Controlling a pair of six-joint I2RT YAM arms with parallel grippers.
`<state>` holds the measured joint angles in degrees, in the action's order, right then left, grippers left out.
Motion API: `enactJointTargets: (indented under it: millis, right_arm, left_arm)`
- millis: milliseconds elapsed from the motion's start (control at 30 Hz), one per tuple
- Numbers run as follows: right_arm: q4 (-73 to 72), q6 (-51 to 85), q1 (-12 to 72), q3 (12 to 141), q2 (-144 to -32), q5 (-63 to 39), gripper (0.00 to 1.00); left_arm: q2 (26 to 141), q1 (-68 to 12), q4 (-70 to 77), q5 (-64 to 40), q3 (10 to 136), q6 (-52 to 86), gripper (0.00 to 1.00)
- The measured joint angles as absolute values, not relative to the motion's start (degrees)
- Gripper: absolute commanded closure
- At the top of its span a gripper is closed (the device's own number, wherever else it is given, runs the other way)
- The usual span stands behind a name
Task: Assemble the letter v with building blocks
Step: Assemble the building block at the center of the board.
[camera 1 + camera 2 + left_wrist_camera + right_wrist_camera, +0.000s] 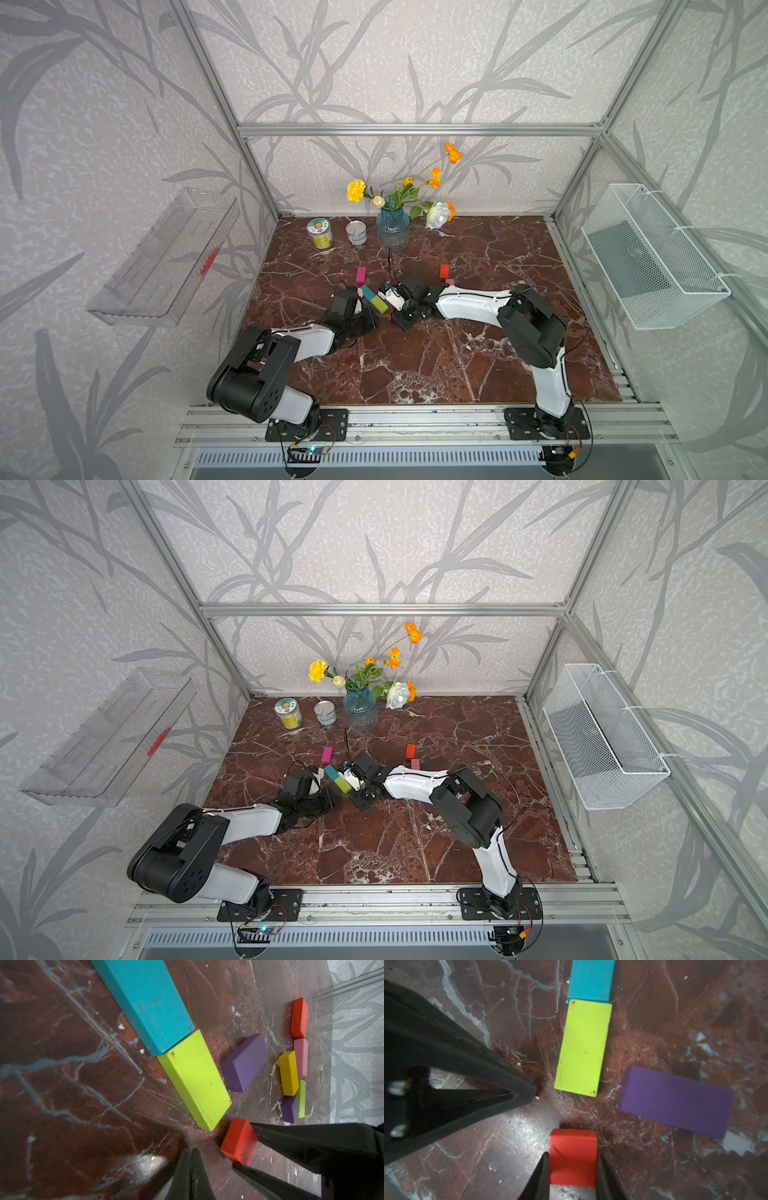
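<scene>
Right gripper (573, 1157) clamps red cube (572, 1142), just off lime bar's (583, 1047) end; teal bar (590, 980) abuts lime's far end. Left gripper (192, 1156) pinched closed, empty, nearby.

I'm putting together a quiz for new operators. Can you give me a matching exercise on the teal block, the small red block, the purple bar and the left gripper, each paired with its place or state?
1. teal block
2. small red block
3. purple bar
4. left gripper

A. held in the right gripper
B. shut, empty
C. end to end against the lime green block
D. lying beside the lime green block, not touching it

Pairs: 1-C, 2-A, 3-D, 4-B
</scene>
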<state>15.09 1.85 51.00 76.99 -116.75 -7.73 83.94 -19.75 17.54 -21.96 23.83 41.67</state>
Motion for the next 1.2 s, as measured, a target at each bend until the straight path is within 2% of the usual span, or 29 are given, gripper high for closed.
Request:
enactJointTargets:
  millis: [233,533,633,733,867,967,1200]
  right_arm:
    - [14.8,2.1,51.0,78.1,-117.5,-8.5,0.71]
    - [14.4,3.7,51.0,78.6,-118.6,-10.2,0.45]
    - [12.4,5.7,50.5,77.1,-117.6,-11.7,0.44]
    - [11.1,7.8,50.1,74.0,-114.7,-12.6,0.52]
    - [9.8,10.6,49.0,70.2,-110.3,-13.1,0.84]
    - [8.7,12.6,48.6,68.2,-108.9,-13.8,1.0]
    - [6.5,16.0,48.4,66.2,-109.8,-15.8,1.0]
  left_arm:
    - [83.9,-19.7,17.5,-22.0,23.8,41.6,1.0]
    - [83.9,-19.8,17.5,-22.0,23.8,41.6,1.0]
    - [83.9,-19.8,17.5,-22.0,23.8,41.6,1.0]
    - [83.9,-19.8,17.6,-22.0,23.7,41.6,1.0]
    - [83.5,-19.8,18.2,-22.2,23.1,41.6,1.0]
    - [83.5,-19.8,18.9,-22.7,22.7,41.6,1.0]
    - [82.8,-19.9,19.7,-23.5,21.6,41.6,1.0]
